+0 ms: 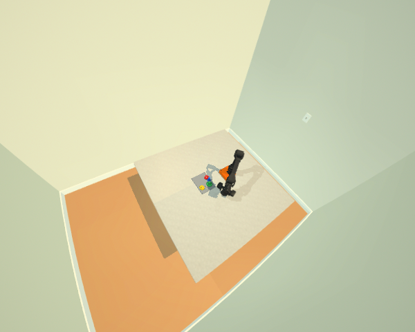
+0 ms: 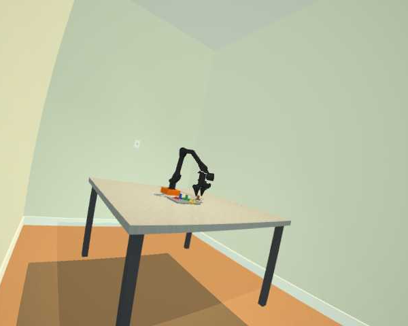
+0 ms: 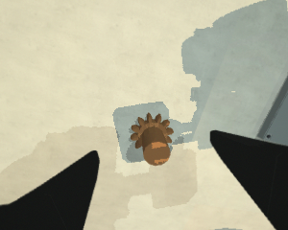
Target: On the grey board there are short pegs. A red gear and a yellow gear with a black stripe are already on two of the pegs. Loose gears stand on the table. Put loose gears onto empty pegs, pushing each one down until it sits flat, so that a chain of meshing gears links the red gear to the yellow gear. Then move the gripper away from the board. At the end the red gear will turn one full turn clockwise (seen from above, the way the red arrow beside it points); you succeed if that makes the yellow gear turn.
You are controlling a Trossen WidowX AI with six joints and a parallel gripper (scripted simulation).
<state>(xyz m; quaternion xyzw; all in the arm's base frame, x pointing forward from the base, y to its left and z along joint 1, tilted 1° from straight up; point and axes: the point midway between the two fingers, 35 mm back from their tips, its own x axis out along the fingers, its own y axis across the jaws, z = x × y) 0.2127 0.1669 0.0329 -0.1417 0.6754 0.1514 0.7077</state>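
A bare, plain room with one table and my robot arm, kind unclear.

Pale green and cream walls point(image 1: 128, 71) point(image 2: 302, 140) meet an orange floor point(image 1: 111, 232) point(image 2: 74, 242) with white skirting point(image 1: 73, 271) point(image 2: 77, 221); a small wall plate point(image 1: 306, 117) point(image 2: 137, 143) is fitted. My black arm point(image 1: 235, 167) point(image 2: 179, 166) stands on a dark-legged worktop point(image 1: 200, 228) point(image 2: 197, 221), suggesting a robot test room.

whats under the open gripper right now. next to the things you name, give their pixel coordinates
Between and below the open fingers of the gripper point(image 1: 226, 191) point(image 2: 198, 195) point(image 3: 155, 141) stands the brown gear point(image 2: 198, 197) point(image 3: 152, 126). Its handle covers part of its toothed disc; the underside is hidden.
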